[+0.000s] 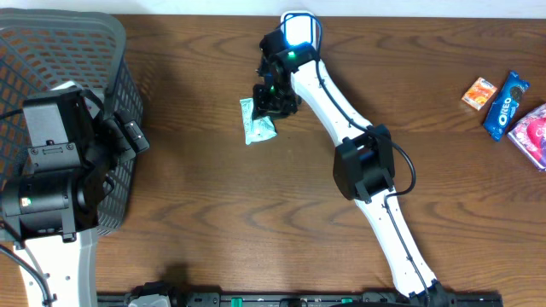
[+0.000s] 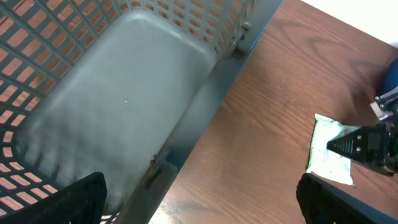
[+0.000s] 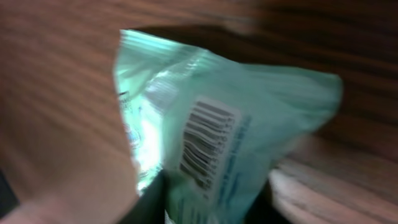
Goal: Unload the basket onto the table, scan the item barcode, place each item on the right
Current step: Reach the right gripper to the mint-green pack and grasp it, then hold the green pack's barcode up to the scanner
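At table's left edge, grey basket (image 1: 94, 34), partly hidden under left gripper (image 2: 200, 198), fingers spread wide, empty. Toward far edge, centre: right gripper (image 1: 273, 102) clenched on mint-green packet (image 1: 256, 128), barcode blurred; lifted or resting, unclear. Near right edge: orange box (image 1: 480, 92), Oreo pack (image 1: 505, 104), pink packet (image 1: 533, 132) cut off.

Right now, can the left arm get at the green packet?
Probably not cleanly. The left gripper hangs open over the basket and the table between looks bare, but the right gripper sits on the green packet, seemingly pinching it; they would likely clash.
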{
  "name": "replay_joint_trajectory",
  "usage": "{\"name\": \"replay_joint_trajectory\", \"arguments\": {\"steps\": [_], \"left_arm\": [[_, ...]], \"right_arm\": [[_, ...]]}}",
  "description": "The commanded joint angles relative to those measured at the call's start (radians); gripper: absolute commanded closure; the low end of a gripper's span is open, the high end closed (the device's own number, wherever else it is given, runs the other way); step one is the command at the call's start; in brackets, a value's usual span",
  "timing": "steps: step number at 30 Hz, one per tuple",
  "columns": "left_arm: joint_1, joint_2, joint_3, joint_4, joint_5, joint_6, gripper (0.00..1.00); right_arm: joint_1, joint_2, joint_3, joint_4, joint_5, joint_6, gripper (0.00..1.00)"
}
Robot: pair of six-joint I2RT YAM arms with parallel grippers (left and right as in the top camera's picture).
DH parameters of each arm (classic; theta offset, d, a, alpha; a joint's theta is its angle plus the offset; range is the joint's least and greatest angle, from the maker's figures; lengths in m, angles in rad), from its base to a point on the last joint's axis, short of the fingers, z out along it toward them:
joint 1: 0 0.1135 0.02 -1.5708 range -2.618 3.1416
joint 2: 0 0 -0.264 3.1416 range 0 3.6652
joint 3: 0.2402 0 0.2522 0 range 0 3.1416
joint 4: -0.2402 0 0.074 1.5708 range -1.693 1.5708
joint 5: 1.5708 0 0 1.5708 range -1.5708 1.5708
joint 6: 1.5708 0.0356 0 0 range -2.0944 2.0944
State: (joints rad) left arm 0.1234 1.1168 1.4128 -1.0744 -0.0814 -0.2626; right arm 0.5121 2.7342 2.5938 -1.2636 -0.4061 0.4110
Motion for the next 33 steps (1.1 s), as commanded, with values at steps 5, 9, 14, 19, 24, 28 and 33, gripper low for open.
{"name": "replay_joint_trajectory", "arguments": {"steps": [5, 9, 14, 19, 24, 28, 33], "left_arm": [[0.004, 0.001, 0.018, -0.003, -0.009, -0.005, 0.02], [0.004, 0.001, 0.018, -0.003, -0.009, -0.005, 0.02], [0.004, 0.001, 0.018, -0.003, -0.009, -0.005, 0.02], [0.004, 0.001, 0.018, -0.003, -0.009, -0.005, 0.02], [0.004, 0.001, 0.018, -0.003, -0.009, -0.005, 0.02], [0.004, 0.001, 0.018, -0.003, -0.009, -0.005, 0.02], [0.004, 0.001, 0.018, -0.003, -0.009, -0.005, 0.02]], "right_arm": [[0.004, 0.007, -0.002, -0.019, 0.119, -0.029, 0.99], [-0.011, -0.074, -0.002, -0.077, 0.335, -0.093, 0.99], [0.018, -0.180, -0.002, -0.167, 0.864, -0.101, 0.99], [0.059, -0.177, -0.005, -0.250, 1.223, -0.097, 0.99], [0.066, -0.122, -0.005, -0.288, 1.318, -0.073, 0.99], [0.066, -0.049, -0.005, -0.303, 1.336, -0.020, 0.99], [0.087, 0.001, -0.005, -0.345, 1.260, 0.019, 0.90]]}}
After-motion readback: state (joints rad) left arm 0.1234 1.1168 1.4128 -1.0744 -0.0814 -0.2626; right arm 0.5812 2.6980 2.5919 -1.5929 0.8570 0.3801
